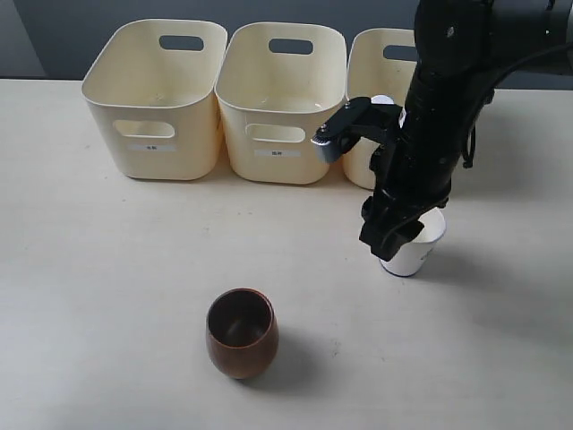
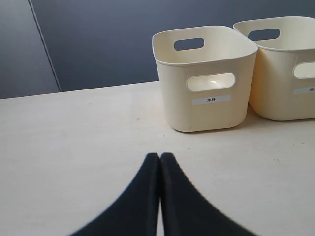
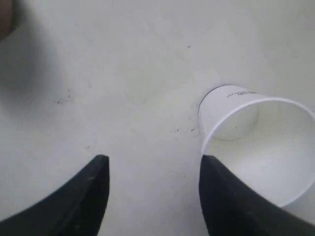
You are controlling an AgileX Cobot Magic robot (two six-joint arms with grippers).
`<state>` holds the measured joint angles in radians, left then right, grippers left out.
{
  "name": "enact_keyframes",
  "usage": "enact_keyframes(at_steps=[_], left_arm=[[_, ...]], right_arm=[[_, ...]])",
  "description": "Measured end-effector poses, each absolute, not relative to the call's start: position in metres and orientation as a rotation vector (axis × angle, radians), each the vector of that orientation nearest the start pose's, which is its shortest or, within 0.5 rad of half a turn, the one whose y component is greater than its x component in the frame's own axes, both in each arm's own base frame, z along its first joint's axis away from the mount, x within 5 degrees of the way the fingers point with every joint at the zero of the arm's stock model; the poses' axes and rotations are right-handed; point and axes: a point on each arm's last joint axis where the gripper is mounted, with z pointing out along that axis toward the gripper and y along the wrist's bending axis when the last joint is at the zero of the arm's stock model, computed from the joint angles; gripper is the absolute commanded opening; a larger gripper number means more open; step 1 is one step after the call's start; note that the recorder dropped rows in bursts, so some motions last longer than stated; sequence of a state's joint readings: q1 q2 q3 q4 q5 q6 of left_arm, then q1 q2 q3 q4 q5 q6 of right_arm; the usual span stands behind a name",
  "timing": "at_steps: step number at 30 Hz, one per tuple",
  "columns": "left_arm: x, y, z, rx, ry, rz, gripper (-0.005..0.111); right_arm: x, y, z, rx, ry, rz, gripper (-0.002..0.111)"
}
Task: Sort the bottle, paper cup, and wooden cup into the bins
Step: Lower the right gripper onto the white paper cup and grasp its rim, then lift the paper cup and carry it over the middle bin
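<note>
Nearest the exterior camera, the wooden cup (image 1: 242,331) is standing upright on the surface (image 1: 107,296). Farther back, the right gripper (image 3: 152,169) is hanging over the paper cup (image 1: 416,249) with fingers spread apart, one at the rim. Behind, the bins (image 1: 280,98) are lining the rear edge. Off to the left, the left gripper (image 2: 160,160) is resting with fingers pressed together, empty.

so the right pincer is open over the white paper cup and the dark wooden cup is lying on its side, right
Not quite. The right pincer is open over the white tapered paper cup, but the rounded dark reddish-brown wooden cup stands upright, mouth up, as the exterior view shows.
</note>
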<state>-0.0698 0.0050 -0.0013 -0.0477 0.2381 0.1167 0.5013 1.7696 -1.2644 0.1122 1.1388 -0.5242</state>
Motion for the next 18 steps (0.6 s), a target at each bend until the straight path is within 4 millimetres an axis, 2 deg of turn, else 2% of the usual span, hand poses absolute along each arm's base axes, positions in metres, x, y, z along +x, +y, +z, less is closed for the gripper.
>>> enact_keyframes(at_steps=[18], left_arm=[[0.056,-0.005,0.192,0.129,1.72,-0.009,0.0]], right_arm=[[0.308,0.168,0.19,-1.459,2.729,-0.016,0.052]])
